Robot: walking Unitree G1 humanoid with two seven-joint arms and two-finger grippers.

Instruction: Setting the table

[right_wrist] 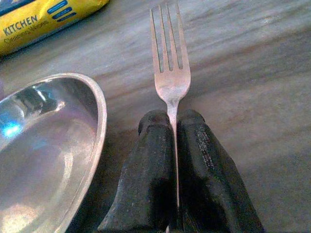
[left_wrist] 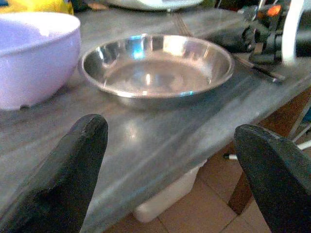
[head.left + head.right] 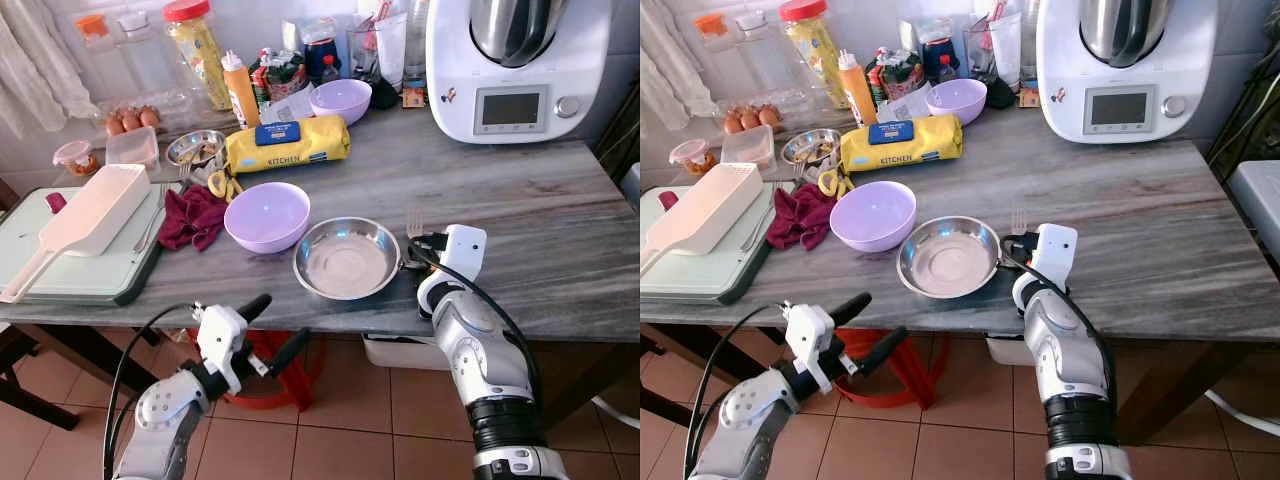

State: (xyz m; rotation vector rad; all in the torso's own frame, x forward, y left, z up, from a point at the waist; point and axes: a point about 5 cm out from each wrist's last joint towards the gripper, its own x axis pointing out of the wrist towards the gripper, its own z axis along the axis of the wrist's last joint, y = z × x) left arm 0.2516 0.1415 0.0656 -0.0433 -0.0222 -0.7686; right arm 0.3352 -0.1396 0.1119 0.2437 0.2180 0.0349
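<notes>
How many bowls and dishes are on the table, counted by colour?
Purple bowls: 2, a near bowl and a far bowl.
Steel dishes: 2, a big dish and a small dish.
Total: 4

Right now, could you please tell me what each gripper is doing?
Left gripper: open, holding nothing, at the table edge.
Right gripper: shut on the fork, beside the steel plate.

— Where do we look from?
— Our head, down onto the table (image 3: pixel 560 240). Each wrist looks along its fingers, close in; both share the steel bowl (image 2: pixel 158 70).
</notes>
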